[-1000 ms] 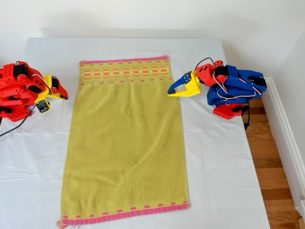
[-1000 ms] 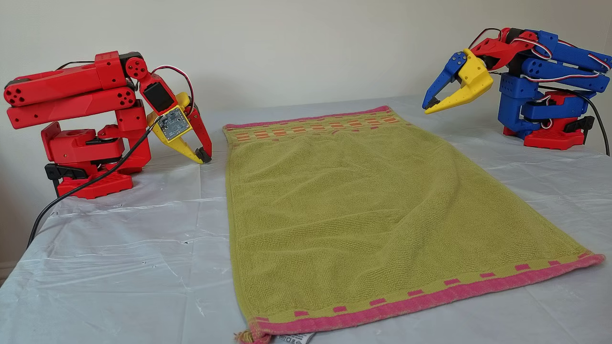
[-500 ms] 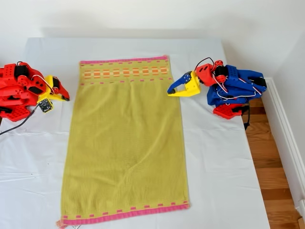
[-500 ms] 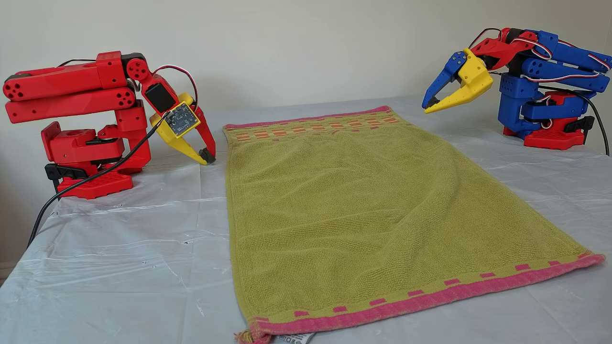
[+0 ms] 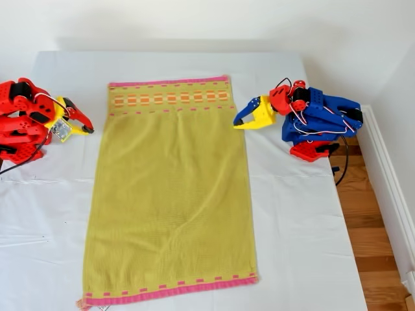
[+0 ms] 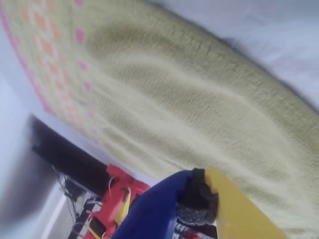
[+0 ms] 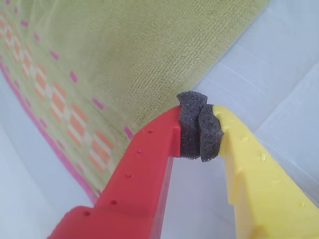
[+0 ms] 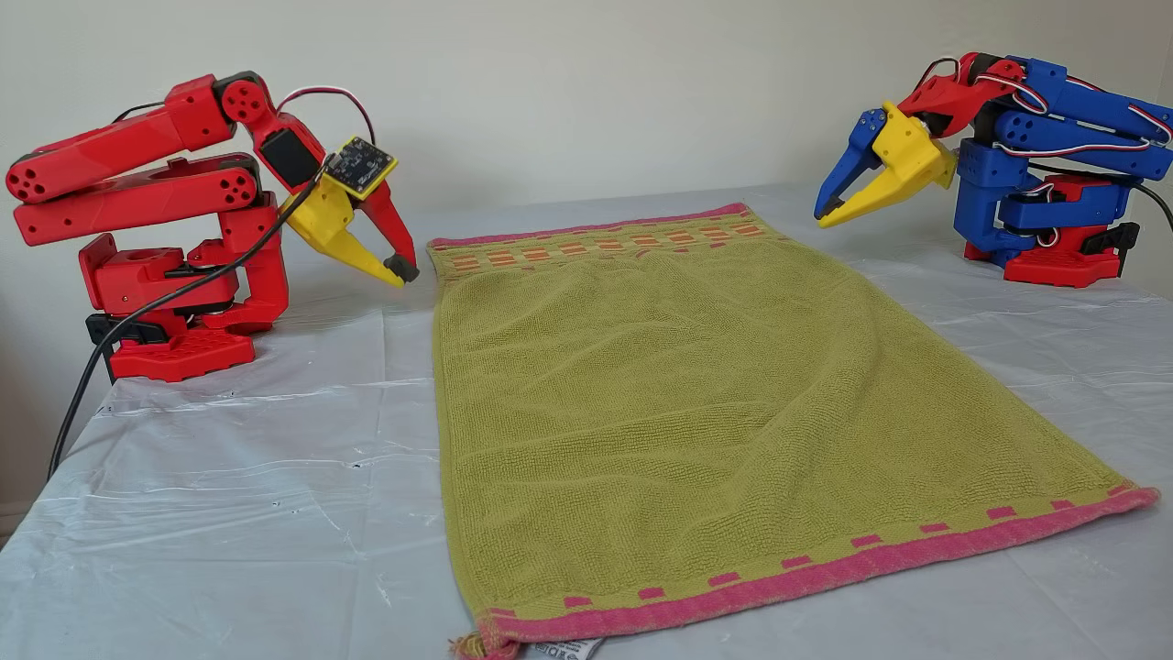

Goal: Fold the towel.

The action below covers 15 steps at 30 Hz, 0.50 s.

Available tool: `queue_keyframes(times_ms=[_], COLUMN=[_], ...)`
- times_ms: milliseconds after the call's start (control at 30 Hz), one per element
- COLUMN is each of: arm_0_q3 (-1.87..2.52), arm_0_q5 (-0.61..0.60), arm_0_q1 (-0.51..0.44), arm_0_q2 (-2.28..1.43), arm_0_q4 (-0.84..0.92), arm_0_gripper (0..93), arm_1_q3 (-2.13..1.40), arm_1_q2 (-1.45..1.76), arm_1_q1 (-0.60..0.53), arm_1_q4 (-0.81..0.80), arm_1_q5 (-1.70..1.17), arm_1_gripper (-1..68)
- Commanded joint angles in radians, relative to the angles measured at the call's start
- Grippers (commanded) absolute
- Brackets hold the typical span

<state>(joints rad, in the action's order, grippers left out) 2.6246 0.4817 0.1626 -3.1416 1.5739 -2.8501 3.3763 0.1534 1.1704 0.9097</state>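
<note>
Towel (image 6: 164, 94) fills view, pink dashes blurred; my first pincer (image 6: 199, 199) tips together above it.

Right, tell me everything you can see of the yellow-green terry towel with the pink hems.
The yellow-green terry towel is a large rectangle spread flat and unfolded on the white tablecloth, with shallow ripples across its looped pile. Each short end has a pink hem with a row of pink dashes; the far end also carries a band of orange-yellow blocks. A small white label pokes out under one near corner. Both grippers are off the cloth, beside its far corners; nothing else touches it.
</note>
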Motion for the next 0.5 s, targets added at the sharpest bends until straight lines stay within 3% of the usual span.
queue_keyframes(times_ms=[0,233,467], arm_0_q3=[-0.173,-0.551,-0.920], arm_0_q5=[0.054,0.049,0.008], arm_0_q1=[-0.009,-0.008,0.072], arm_0_q2=[0.092,0.466,0.762], arm_0_q4=[0.054,0.104,0.207], arm_0_gripper=[1.5,1.7,1.5], arm_1_q3=[0.109,0.364,0.879], arm_1_q2=[0.080,-0.199,-0.667], arm_1_q1=[0.028,0.058,0.114], arm_1_q4=[0.044,0.075,0.379], arm_1_q5=[0.044,0.058,0.103], arm_1_gripper=[0.0,0.0,0.0])
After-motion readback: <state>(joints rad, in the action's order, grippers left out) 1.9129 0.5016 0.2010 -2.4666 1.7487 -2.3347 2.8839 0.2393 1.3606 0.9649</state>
